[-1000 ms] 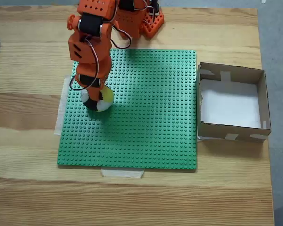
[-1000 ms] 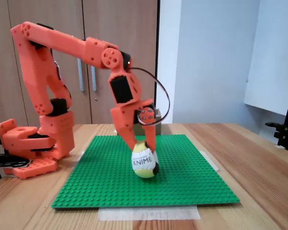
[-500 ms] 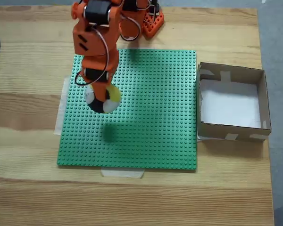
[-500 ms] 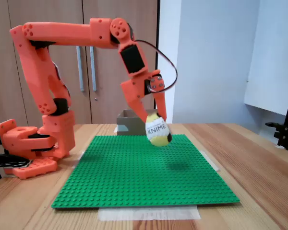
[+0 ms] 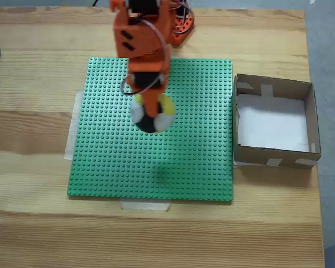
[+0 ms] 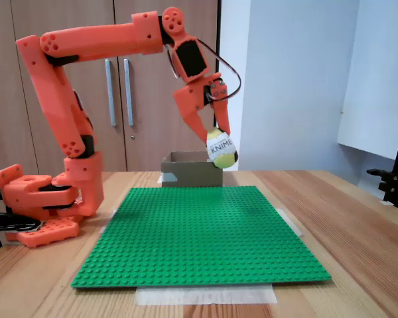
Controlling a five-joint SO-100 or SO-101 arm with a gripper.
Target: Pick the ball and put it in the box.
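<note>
Fixed view from above: gripper (image 5: 151, 118) clamped on ball (image 5: 151, 114), over middle of green studded baseplate (image 5: 184, 162), slightly toward far edge. Box (image 5: 274, 121) just off plate's right edge, open side up, white floor bare. Open green plate between ball and box. Bare wooden table (image 5: 33, 223) left of plate and toward near edge.

Fixed view from the side: gripper (image 6: 215, 144) holding ball (image 6: 222, 148) well above baseplate (image 6: 199, 232), fingers pointing down. Ball looks squeezed, long axis roughly vertical with slight tilt, "KNIME" lettering facing camera. Box (image 6: 189, 169) at plate's far edge, behind and below ball. Clear air under ball.
</note>
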